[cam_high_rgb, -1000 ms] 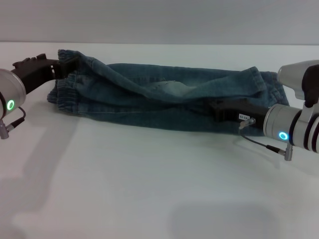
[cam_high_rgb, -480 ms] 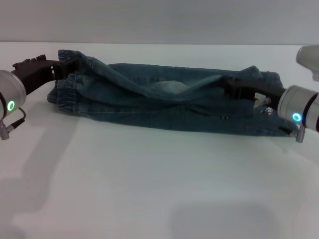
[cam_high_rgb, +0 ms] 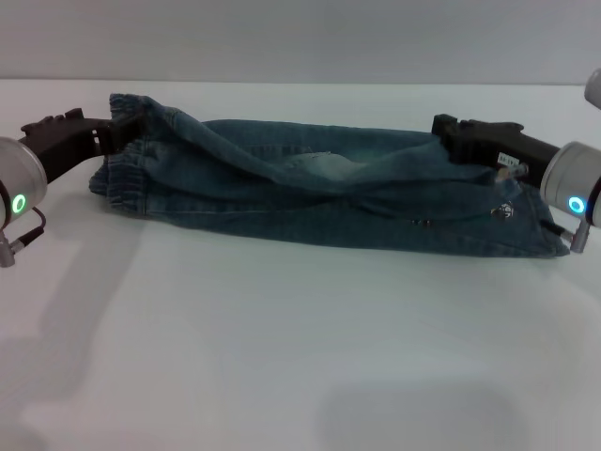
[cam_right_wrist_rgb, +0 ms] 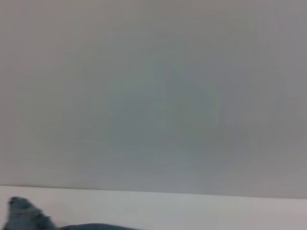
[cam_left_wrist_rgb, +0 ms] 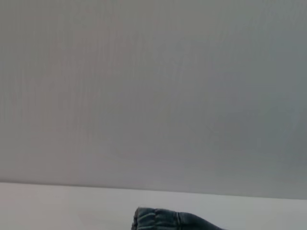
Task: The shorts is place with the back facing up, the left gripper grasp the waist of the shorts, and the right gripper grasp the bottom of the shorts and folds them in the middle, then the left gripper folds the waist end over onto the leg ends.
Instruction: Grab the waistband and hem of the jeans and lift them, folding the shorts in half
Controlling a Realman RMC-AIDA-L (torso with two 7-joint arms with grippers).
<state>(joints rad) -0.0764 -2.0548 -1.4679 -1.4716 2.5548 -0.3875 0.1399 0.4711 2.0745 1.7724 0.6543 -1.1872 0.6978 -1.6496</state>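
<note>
the left gripper (cam_high_rgb: 111, 130) sits near the tabletop's (cam_high_rgb: 282, 357) left edge, toward its far side, at the waist of the shorts (cam_high_rgb: 127, 174) at the upper corner of the ruffled band. whether fabric is clamped i cannot confirm, since the fingertips merge with the denim.

the right gripper (cam_high_rgb: 449, 134) lies near the right edge, along the far side of the leg end, its black fingers resting against the cloth; i cannot tell whether they are spread or pressed together. the bottom of the shorts (cam_high_rgb: 540, 235) reaches the tabletop just below its wrist.

between them the shorts (cam_high_rgb: 319, 193) stretch across the far half of the tabletop, already doubled lengthwise into a narrow strip, a diagonal crease running from the waist down. that suggests the middle fold is done and the waist-over-legs fold remains. both wrist views show only a sliver of denim.
</note>
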